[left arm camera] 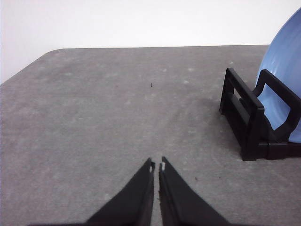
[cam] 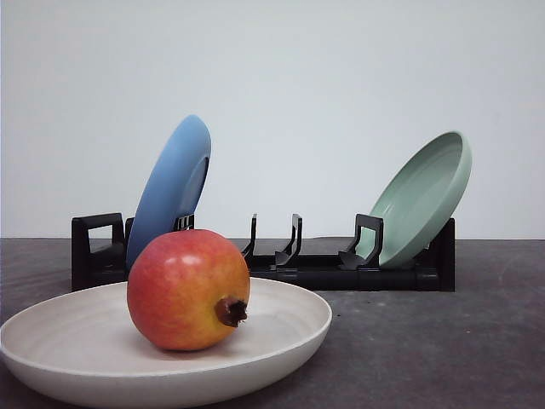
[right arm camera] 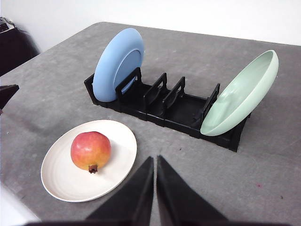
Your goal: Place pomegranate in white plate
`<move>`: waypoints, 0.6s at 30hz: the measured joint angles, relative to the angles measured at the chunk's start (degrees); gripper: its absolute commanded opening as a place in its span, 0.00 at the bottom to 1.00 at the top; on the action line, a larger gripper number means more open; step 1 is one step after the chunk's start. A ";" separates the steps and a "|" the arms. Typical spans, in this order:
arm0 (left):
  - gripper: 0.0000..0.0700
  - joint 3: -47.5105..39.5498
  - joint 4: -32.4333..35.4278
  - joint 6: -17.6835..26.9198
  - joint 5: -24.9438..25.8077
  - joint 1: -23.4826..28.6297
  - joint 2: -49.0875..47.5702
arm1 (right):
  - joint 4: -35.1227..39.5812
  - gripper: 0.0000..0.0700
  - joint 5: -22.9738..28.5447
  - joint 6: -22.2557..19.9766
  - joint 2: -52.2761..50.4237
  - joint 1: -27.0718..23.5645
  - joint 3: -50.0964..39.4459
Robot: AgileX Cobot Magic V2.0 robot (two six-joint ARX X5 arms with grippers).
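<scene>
So the left gripper (left arm camera: 156, 165) is pressed together with nothing in it, fingertips basically touching, hovering over bare gray table (left arm camera: 94, 122) just left of the rack's left end. The black dish rack (cam: 315, 268) runs across the table behind everything else.

Going left to right in the front view: the blue plate (cam: 174, 187) stands on edge in the rack's left end, leaning a bit to the right. In front of it, on the near left of the table, is the white plate (cam: 77, 341), lying flat, and the pomegranate (cam: 183, 290) is sitting right in it, roughly mid-plate, with the little dark calyx pointing toward the near right. The middle slots of the rack come next, then the pale green plate (cam: 426, 200) propped at the right end, tilting outward to the right.

The right gripper (right arm camera: 154, 162) is closed too, fingers together and holding nothing, up above the table on the near side, just right of the white plate.
</scene>
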 measured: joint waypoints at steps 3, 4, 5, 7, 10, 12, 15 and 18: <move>0.00 0.00 0.00 0.00 0.00 -0.11 0.00 | 0.00 0.00 0.00 0.00 0.00 0.00 0.00; 0.00 0.00 0.00 0.00 0.00 -0.11 0.00 | 0.00 0.00 0.00 0.00 0.00 0.00 0.00; 0.00 0.00 0.00 0.00 0.00 -0.11 0.00 | 0.00 0.00 0.00 0.00 0.00 0.00 0.00; 0.00 0.00 0.00 0.00 0.00 -0.11 0.00 | 0.00 0.00 0.00 0.00 0.00 0.00 0.00; 0.00 0.00 0.00 0.00 0.00 -0.09 0.00 | -0.02 0.00 0.00 0.00 0.00 0.00 0.00; 0.00 0.00 0.00 0.00 0.00 -0.09 0.00 | 0.00 0.00 0.00 0.00 0.00 0.00 0.00; 0.00 0.00 0.00 0.00 0.00 -0.09 0.00 | -0.02 0.00 0.00 0.00 0.00 0.00 0.00; 0.00 0.00 0.00 0.00 0.00 -0.11 0.00 | 0.00 0.00 0.00 0.00 0.00 0.00 0.00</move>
